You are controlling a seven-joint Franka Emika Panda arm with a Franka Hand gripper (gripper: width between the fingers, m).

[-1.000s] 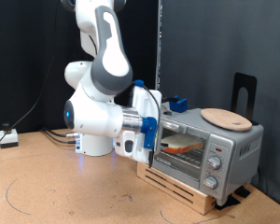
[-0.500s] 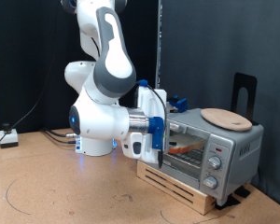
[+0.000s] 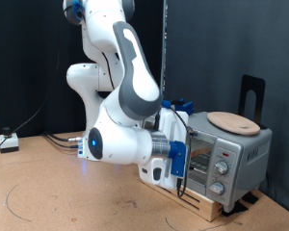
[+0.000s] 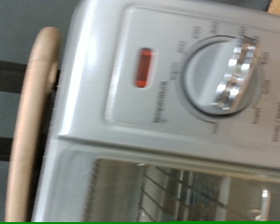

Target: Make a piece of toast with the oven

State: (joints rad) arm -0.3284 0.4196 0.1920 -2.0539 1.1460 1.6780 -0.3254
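Exterior view first: the white arm is seen bent low across the middle of the picture, its wrist brought up against the front of the oven (image 3: 226, 154). The tool (image 3: 183, 166) is placed at the oven's glass door, near the left part of the front as this view has it, and only the left part of the door is hidden behind the wrist. Whether the tool is wide or narrow cannot be told, since the fingers are not clearly made out. The oven is seen resting on a low wooden pallet (image 3: 197, 197) on the brown desk (image 3: 58, 197), at the exterior view's right. Round knobs are shown on its right panel, and a round wooden plate (image 3: 232, 121) is laid on its top. A black upright stand (image 3: 252, 96) is seen behind the oven. The piece of toast can only faintly be made out here, the oven's interior being partly covered by the arm.

Wrist view next: the oven's control panel (image 4: 177, 75) is shown very close, with a red indicator light (image 4: 143, 68) beside a large silver knob (image 4: 226, 75). The wire rack (image 4: 168, 191) is seen through the glass door. The plate's edge (image 4: 33, 112) is seen against the oven's top. No fingers are shown, and no toast is visible.
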